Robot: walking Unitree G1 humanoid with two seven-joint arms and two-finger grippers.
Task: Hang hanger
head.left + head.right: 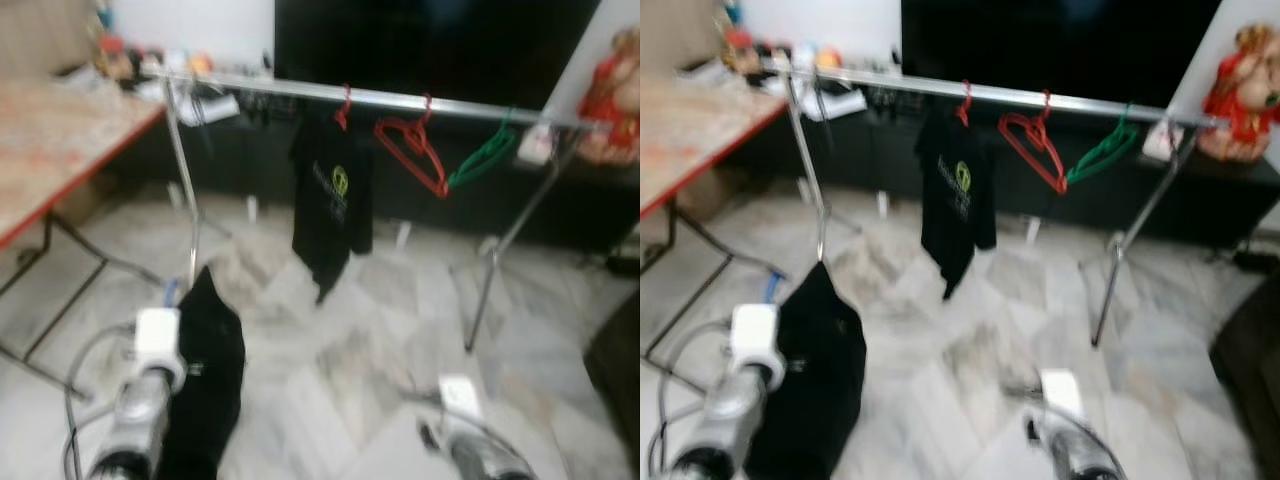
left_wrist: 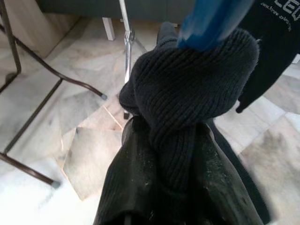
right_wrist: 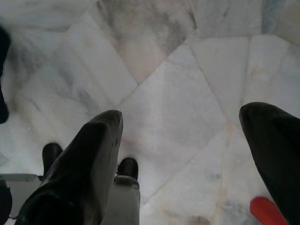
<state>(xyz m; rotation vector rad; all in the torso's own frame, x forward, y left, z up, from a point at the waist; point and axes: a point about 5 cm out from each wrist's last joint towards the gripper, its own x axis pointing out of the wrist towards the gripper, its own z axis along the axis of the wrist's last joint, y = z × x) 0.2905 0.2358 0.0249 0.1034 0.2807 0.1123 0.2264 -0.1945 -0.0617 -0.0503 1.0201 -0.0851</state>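
Observation:
My left gripper (image 2: 172, 187) is shut on a black knitted garment (image 1: 205, 370) that hangs on a blue hanger (image 2: 211, 18), held low at my left above the floor. Ahead stands a clothes rack with a silver rail (image 1: 400, 100). On the rail hang a black t-shirt (image 1: 335, 200) on a red hanger, an empty red hanger (image 1: 412, 145) and a green hanger (image 1: 485, 155). My right gripper (image 3: 183, 115) is open over the marble floor with nothing between its fingers. The head views are blurred.
A wooden table (image 1: 50, 140) with a red edge and dark metal legs stands at the left. The rack's slanted legs (image 1: 495, 270) reach the floor at the right. A red and gold figurine (image 1: 610, 90) sits far right, a dark piece of furniture (image 1: 615, 370) below it.

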